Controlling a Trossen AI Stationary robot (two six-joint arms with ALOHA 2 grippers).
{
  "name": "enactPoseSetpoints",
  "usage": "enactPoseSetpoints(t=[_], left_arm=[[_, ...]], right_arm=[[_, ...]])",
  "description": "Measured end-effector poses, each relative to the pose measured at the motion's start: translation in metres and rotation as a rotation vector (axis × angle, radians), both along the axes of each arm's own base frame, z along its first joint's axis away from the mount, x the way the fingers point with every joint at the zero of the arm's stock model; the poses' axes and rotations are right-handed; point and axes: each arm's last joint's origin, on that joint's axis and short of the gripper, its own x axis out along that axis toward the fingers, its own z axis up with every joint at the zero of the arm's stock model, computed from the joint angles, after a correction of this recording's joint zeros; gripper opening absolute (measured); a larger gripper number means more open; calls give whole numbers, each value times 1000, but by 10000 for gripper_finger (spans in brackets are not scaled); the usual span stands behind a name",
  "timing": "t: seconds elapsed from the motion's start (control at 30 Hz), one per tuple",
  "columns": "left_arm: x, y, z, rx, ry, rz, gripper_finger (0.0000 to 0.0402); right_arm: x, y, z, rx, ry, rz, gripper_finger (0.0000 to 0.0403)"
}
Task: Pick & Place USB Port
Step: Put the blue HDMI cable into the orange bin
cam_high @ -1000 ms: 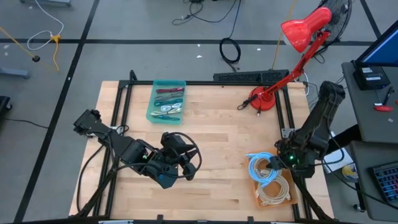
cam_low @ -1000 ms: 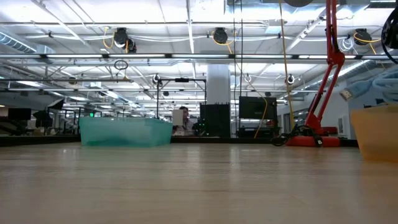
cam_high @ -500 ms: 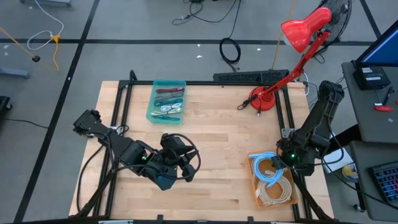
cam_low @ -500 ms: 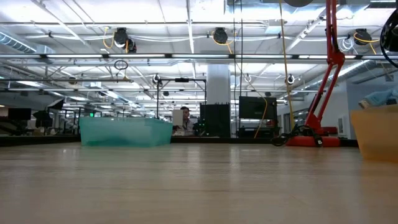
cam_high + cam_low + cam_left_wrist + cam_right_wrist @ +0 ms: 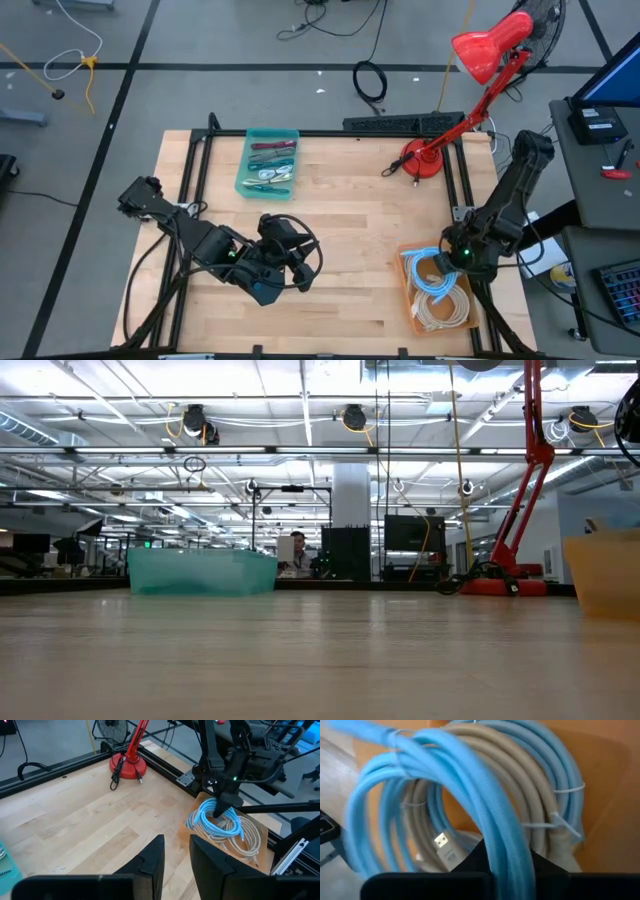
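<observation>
Right gripper: right gripper [image 5: 447,262] down over the orange bin [image 5: 417,317] at the table's 4 o'clock corner; fingers [image 5: 470,860] pinched tight on a strand of the blue cable [image 5: 432,279].
Blue cable: coiled bundle, tied with thin white ties, lying on top of a grey cable coil [image 5: 443,311] in the same bin; one loop rises between the fingers.
Cable axis: in the high view the blue coil runs long from 11 toward 5 o'clock across the bin.
Plug: a USB plug [image 5: 441,841] shows in the right wrist view, inside the ring of the coil; which way it points on the table, cannot tell.
Left gripper: left gripper [image 5: 268,288] high at 7 o'clock of the table, jaws part open, nothing between them.
Surroundings: teal tray [image 5: 267,163] of small items at 11 o'clock; red lamp [image 5: 478,68], base at 1 o'clock.
</observation>
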Motion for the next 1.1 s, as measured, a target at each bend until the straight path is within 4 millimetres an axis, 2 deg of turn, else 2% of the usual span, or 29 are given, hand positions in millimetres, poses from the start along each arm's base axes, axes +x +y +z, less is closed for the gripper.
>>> enactPoseSetpoints(t=[0.1, 0.27, 0.93, 1.1], left_arm=[[0, 0, 0, 0, 0, 0, 92], [0, 0, 0, 0, 0, 1, 92], [1, 0, -1, 8, -1, 8, 92], [4, -1, -5, 10, 5, 13, 92]], right_arm=[[1, 1, -8, 19, -2, -4, 31], [1, 2, -10, 37, 6, 0, 52], [0, 4, -9, 81, 38, 38, 63], [1, 5, -9, 92, 33, 37, 111]])
